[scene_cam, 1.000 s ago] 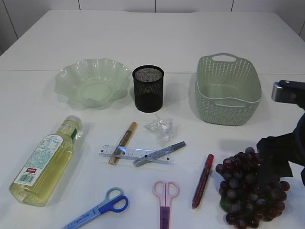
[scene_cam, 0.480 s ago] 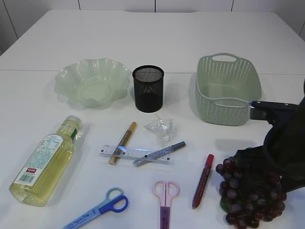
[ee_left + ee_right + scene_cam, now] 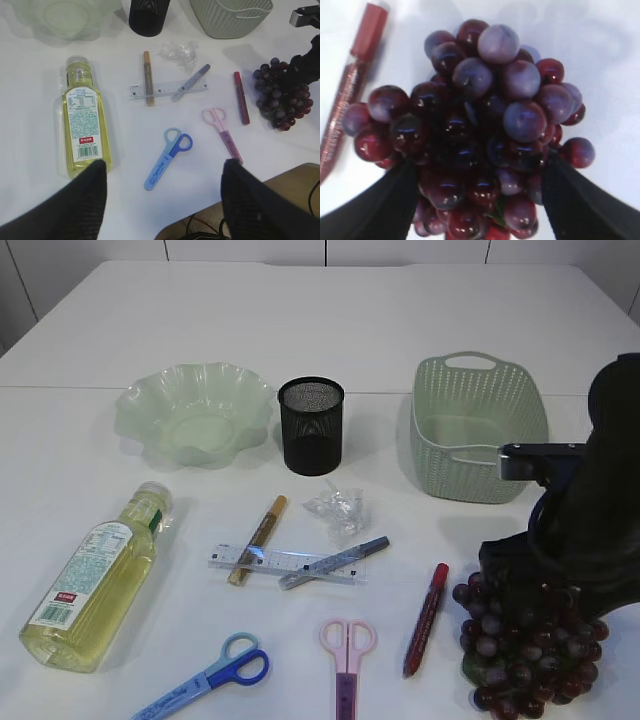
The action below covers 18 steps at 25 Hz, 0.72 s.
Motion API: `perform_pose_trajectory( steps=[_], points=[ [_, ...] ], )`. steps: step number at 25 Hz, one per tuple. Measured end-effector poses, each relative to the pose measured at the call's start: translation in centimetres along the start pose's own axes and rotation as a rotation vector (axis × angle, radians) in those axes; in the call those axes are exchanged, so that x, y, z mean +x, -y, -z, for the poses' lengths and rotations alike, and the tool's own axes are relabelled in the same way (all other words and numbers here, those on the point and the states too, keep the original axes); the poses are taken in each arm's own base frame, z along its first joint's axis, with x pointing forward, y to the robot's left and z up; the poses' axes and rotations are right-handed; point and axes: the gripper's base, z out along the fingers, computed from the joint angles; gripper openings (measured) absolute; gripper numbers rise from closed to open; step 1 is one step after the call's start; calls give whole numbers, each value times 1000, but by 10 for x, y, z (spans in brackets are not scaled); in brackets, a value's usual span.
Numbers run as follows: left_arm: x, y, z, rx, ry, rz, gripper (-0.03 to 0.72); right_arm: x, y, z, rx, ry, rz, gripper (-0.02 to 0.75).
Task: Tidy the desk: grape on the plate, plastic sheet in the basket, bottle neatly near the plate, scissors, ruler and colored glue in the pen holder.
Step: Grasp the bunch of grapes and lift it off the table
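A dark purple grape bunch [image 3: 520, 650] lies at the front right of the table. My right gripper [image 3: 477, 200] is open, low over it, with one finger on each side of the bunch [image 3: 480, 125]. My left gripper [image 3: 162, 185] is open and empty, high above the table's front edge, over the blue scissors [image 3: 167, 160]. The oil bottle [image 3: 95, 580] lies on its side at the left. The clear ruler [image 3: 270, 562] lies under a gold glue pen [image 3: 257, 538] and a grey one [image 3: 335, 562]. A red glue pen [image 3: 426, 618], pink scissors [image 3: 347, 650] and crumpled plastic sheet [image 3: 338, 510] lie nearby.
A pale green wavy plate [image 3: 140, 405] stands at the back left, a black mesh pen holder [image 3: 311, 425] beside it, and a green woven basket [image 3: 470, 475] at the back right. The right arm hides the table's right side.
My right arm has swung in from the right edge and come down over the grape bunch, so its fingers now sit either side of it. Nothing on the table has moved.
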Motion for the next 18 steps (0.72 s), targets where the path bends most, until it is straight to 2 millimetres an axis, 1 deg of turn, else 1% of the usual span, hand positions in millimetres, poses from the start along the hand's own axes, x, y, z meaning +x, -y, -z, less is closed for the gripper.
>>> perform_pose_trajectory(
  steps=[4, 14, 18],
  points=[
    [0, 0, 0, 1, -2, 7, 522, 5, 3, -1, 33, -67, 9, 595],
    [0, 0, 0, 1, -3, 10, 521, 7, 4, -2, 49, -100, 16, 594],
    [0, 0, 0, 1, -3, 10, 521, 5, 4, -2, 46, -76, 27, 594]
  ],
)
